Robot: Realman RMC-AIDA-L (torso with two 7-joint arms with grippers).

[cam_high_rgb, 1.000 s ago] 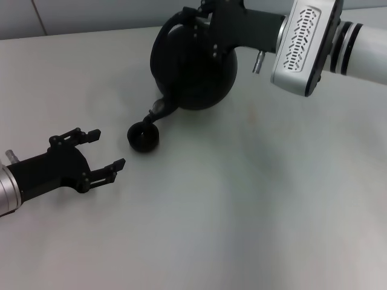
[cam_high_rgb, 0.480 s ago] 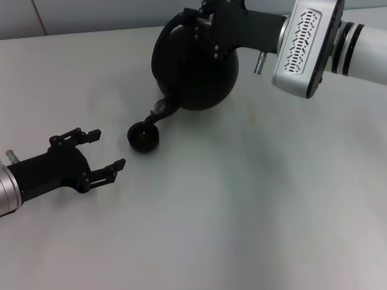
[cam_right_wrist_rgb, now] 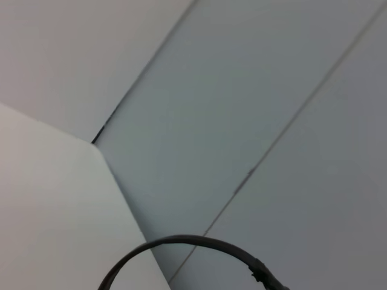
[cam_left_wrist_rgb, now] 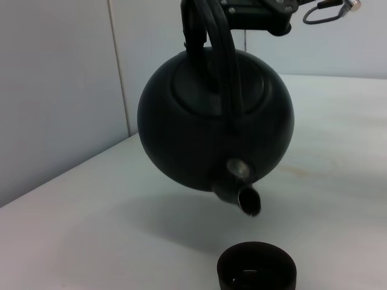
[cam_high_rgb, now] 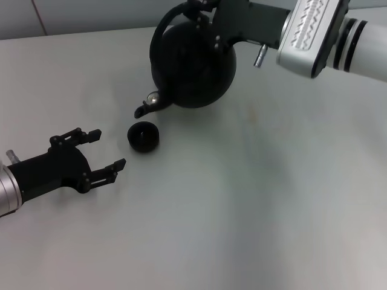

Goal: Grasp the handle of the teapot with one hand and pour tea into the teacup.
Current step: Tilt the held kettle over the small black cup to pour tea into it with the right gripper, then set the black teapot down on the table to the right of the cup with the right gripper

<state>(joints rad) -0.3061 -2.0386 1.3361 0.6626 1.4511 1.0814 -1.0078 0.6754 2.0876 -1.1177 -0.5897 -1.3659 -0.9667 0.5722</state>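
Note:
The matte black teapot (cam_high_rgb: 193,63) hangs above the table at the back centre, tilted with its spout (cam_high_rgb: 145,109) pointing down and to the left. My right gripper (cam_high_rgb: 201,11) is shut on the arched handle (cam_high_rgb: 159,33) at its top. The small dark teacup (cam_high_rgb: 144,136) stands on the table just below and beside the spout tip. The left wrist view shows the teapot (cam_left_wrist_rgb: 214,127), its handle (cam_left_wrist_rgb: 227,60), the spout (cam_left_wrist_rgb: 245,198) and the teacup (cam_left_wrist_rgb: 257,269) beneath it. My left gripper (cam_high_rgb: 107,150) is open and empty, on the table left of the cup.
The pale table (cam_high_rgb: 254,199) stretches to the front and right. A grey wall (cam_left_wrist_rgb: 54,78) stands close behind the teapot. The right wrist view shows only wall panels and the teapot's arched handle (cam_right_wrist_rgb: 181,241).
The teapot has risen a little and swung back, so its spout has lifted up and left off the teacup. The left arm has not moved.

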